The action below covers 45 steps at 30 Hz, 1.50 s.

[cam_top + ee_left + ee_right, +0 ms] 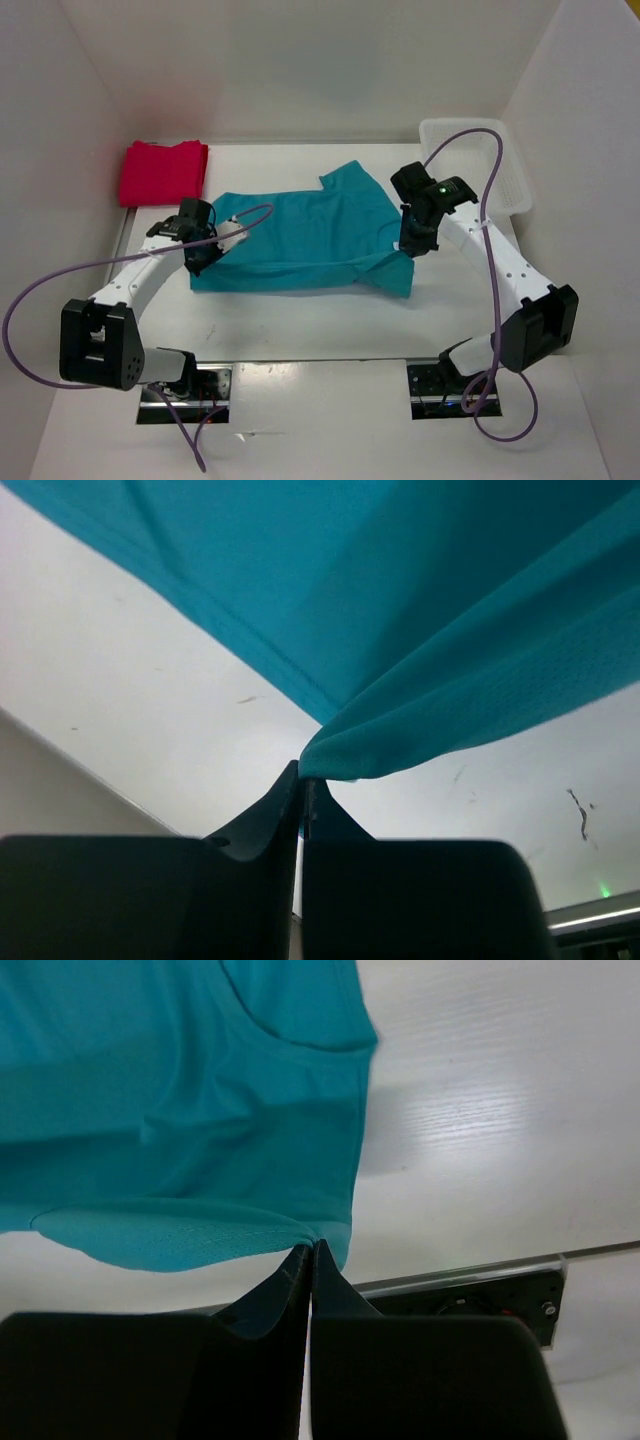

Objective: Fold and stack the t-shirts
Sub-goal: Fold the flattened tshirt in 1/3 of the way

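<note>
The teal-blue t-shirt [300,238] lies spread in the middle of the table, its near edge folded over. My left gripper [198,258] is shut on its left edge, and the cloth [400,630] hangs from the pinched tips [303,780]. My right gripper [412,245] is shut on its right edge near a sleeve, and the cloth [180,1130] drapes from the tips [311,1250] above the table. A folded crimson-pink t-shirt [163,171] lies at the back left. The bright red shirt is not told apart from it in these views.
A white lattice basket [477,170] stands at the back right. White walls close in the table on three sides. Purple cables [60,290] loop beside both arms. The arm bases [185,385] sit at the near edge.
</note>
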Each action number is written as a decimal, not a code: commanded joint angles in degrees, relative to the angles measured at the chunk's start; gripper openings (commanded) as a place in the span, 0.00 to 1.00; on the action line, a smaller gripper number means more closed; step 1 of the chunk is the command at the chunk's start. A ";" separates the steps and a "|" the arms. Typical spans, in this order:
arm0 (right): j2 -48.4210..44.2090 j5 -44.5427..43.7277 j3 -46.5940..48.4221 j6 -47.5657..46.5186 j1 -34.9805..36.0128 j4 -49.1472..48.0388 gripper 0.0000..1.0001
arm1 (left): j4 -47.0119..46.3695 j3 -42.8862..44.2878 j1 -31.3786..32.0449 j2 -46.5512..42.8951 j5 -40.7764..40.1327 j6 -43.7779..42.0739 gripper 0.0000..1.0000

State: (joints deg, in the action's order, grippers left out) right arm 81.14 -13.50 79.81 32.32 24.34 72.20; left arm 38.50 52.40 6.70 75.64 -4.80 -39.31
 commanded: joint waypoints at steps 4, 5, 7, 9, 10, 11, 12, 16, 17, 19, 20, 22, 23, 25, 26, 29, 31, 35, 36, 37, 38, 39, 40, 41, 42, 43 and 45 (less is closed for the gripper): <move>2.26 4.09 -0.80 -2.60 -0.26 -0.13 0.00 | 5.43 -3.26 0.59 -0.67 1.02 -3.41 0.00; 3.05 4.79 -0.80 -2.61 0.27 -0.13 0.00 | 5.44 -3.27 0.60 -0.67 1.02 -3.41 0.00; 5.42 7.25 -1.32 -3.58 1.23 -0.13 0.00 | 7.81 -3.27 0.60 -1.19 2.24 -3.41 0.01; 7.62 7.26 -1.32 -4.19 2.38 -0.75 0.00 | 9.14 -3.27 0.60 -1.19 2.86 -3.41 0.01; 8.41 7.26 -1.32 -4.19 2.90 -0.75 0.00 | 9.66 -3.27 0.60 -1.19 2.86 -2.80 0.01; 9.20 7.26 -1.32 -4.19 2.91 -1.27 0.00 | 9.66 -3.97 0.60 -1.19 2.86 -2.79 0.01; 11.03 5.69 -0.72 -4.71 2.91 -1.28 0.00 | 9.05 -3.97 0.60 -0.58 2.86 -2.27 0.01; 16.67 -0.10 2.01 -5.33 2.91 -3.20 0.00 | 6.42 -2.40 0.60 3.45 4.01 0.19 0.01; 17.55 -1.95 2.71 -5.33 2.91 -4.25 0.00 | 5.89 -1.70 0.60 4.34 4.01 1.76 0.01; 19.66 -6.71 5.17 -5.33 2.91 -5.49 0.00 | 4.75 -0.02 0.60 6.88 3.30 3.18 0.01; 20.28 -7.33 6.48 -6.55 2.91 -6.37 0.00 | 4.05 -0.02 0.60 7.76 3.30 4.58 0.01; 22.47 -7.33 7.03 -7.43 2.91 -8.48 0.00 | 4.04 1.29 0.60 10.57 3.30 5.82 0.01; 23.18 -7.33 7.63 -8.05 2.91 -8.48 0.00 | 4.04 1.91 0.60 11.28 3.30 6.43 0.02; 24.32 -7.33 7.64 -8.06 2.91 -10.50 0.00 | 4.04 1.91 -0.01 12.34 3.30 7.49 0.02; 24.93 -8.20 7.64 -8.06 2.91 -10.51 0.00 | 4.04 2.44 -0.54 12.34 3.83 8.36 0.02; 24.94 -9.26 6.50 -8.06 1.50 -11.91 0.00 | 4.04 3.23 -2.21 11.64 4.36 9.68 0.02; 24.94 -9.79 6.50 -8.67 0.71 -13.14 0.00 | 4.04 3.76 -2.22 10.42 3.84 10.22 0.02; 25.72 -9.79 6.50 -9.99 -0.61 -14.20 0.00 | 2.98 3.76 -2.22 10.41 2.61 11.45 0.02; 25.73 -9.79 6.50 -10.69 -0.61 -14.20 0.00 | 2.29 3.76 -2.74 11.02 2.60 11.45 0.02; 26.51 -9.79 7.11 -10.69 -0.61 -14.81 0.00 | 2.28 4.28 -2.74 11.02 2.60 12.14 0.02; 27.04 -9.79 7.72 -11.22 -0.61 -14.81 0.00 | 1.58 4.29 -2.74 11.81 2.60 12.15 0.02; 27.92 -9.79 7.73 -11.22 -1.13 -14.81 0.00 | 1.58 4.29 -2.74 12.60 2.60 12.15 0.02; 28.45 -9.79 8.34 -11.83 -1.13 -14.81 0.00 | 0.97 4.81 -2.74 12.61 2.60 12.15 0.02; 29.24 -9.79 8.95 -11.84 -1.13 -15.42 0.00 | 0.96 4.81 -2.74 13.39 2.60 12.67 0.02; 29.25 -9.79 8.96 -11.84 -1.13 -15.43 0.00 | 0.35 4.81 -2.74 14.27 2.08 12.68 0.02; 30.12 -9.79 10.26 -12.45 -1.13 -15.95 0.00 | 0.35 4.81 -2.74 14.28 2.07 12.68 0.02; 30.82 -8.66 11.15 -13.16 -1.13 -16.48 0.00 | -0.26 5.34 -2.74 15.50 1.37 12.68 0.04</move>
State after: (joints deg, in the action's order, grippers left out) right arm 111.18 -21.21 87.35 20.71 23.57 58.74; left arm 39.53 55.94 4.32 89.84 -2.66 -27.99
